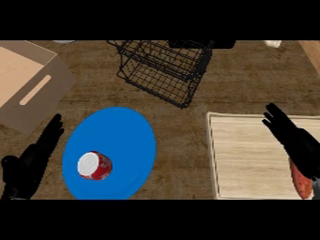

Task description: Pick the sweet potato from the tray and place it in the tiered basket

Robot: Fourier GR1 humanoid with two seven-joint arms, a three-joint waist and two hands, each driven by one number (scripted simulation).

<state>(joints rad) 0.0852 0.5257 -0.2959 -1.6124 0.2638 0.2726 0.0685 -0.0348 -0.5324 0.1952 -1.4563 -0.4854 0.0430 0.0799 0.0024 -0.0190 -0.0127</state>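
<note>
The right robot hand (297, 140), fingers straight, hovers over the sweet potato (300, 182) on the tray (249, 154), so it looks about to grasp; the left robot hand (31, 161) rests open.

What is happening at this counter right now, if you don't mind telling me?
The robot's right hand reaches over the pale wooden tray, fingers straight, just above the orange sweet potato at the tray's near right edge; nothing is grasped yet. The black wire tiered basket waits farther back. The left hand rests open beside the blue plate carrying a red can.
</note>
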